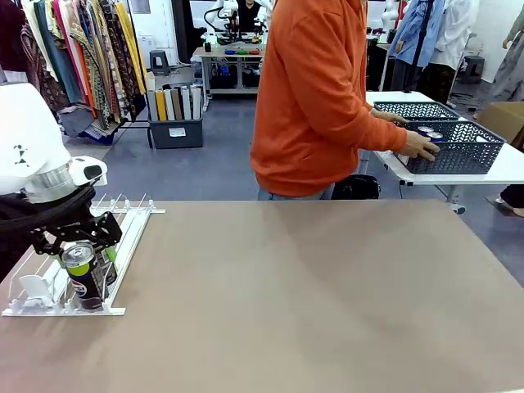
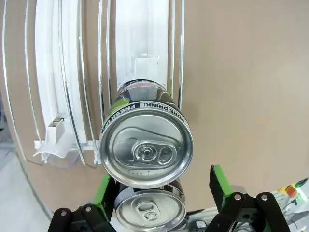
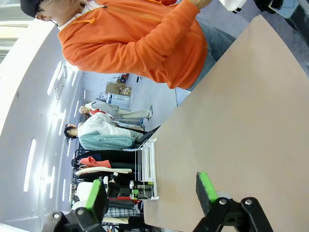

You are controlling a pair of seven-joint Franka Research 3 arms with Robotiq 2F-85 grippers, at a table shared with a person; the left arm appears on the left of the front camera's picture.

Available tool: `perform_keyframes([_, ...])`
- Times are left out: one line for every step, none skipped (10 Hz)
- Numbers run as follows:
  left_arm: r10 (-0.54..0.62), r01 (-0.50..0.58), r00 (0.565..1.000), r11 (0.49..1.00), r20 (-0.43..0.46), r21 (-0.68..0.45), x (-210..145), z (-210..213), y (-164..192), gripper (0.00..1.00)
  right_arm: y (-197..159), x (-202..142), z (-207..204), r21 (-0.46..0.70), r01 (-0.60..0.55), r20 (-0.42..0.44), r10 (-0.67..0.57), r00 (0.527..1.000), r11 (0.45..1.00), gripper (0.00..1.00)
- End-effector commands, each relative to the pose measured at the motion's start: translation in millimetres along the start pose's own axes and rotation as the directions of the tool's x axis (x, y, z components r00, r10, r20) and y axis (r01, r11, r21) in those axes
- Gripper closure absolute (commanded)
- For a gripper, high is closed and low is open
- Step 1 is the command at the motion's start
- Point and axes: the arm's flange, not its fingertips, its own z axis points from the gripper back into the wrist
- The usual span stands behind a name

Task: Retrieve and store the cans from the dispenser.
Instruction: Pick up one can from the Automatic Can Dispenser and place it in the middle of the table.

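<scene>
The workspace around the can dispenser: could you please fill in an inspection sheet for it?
Surface: brown table, no spills seen.
Job's things: white dispenser at the robot's left front corner; two cans at the front of one lane, silver tops up.
Clutter: nothing seen.
Grippers: left gripper open, green pads flanking the cans, not gripping; right gripper open above the table, holding nothing.
Cables: nothing seen on the table.
Surroundings: person in an orange top at the far side, hand at a dark mesh basket on a white side table; clothes rails behind.
</scene>
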Motion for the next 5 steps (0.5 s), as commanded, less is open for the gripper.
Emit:
perform_keyframes([-0.015,0.015,1.000,0.999,-0.014,0.042,1.1,0.7,-3.8,0.00,0.9,2.3,-2.1,0.031,-0.022,0.016,0.021,1.000,0.999,0.00])
perform_keyframes([-0.017,0.018,1.000,0.998,-0.021,0.054,0.0,0.8,-3.8,0.00,0.9,2.3,-2.1,0.031,-0.022,0.016,0.021,1.000,0.999,0.00])
perform_keyframes([-0.017,0.020,0.999,0.998,-0.040,0.064,-1.2,1.3,-3.2,0.00,0.9,2.3,-2.1,0.031,-0.022,0.016,0.021,1.000,0.999,0.00])
perform_keyframes([-0.017,0.019,0.999,0.998,-0.040,0.062,-1.3,2.0,-2.7,0.00,0.9,2.3,-2.1,0.031,-0.022,0.016,0.021,1.000,0.999,0.00])
perform_keyframes([-0.011,0.013,0.999,0.998,-0.041,0.055,-0.6,2.5,-2.4,0.00,0.9,2.3,-2.1,0.031,-0.022,0.016,0.021,1.000,0.999,0.00])
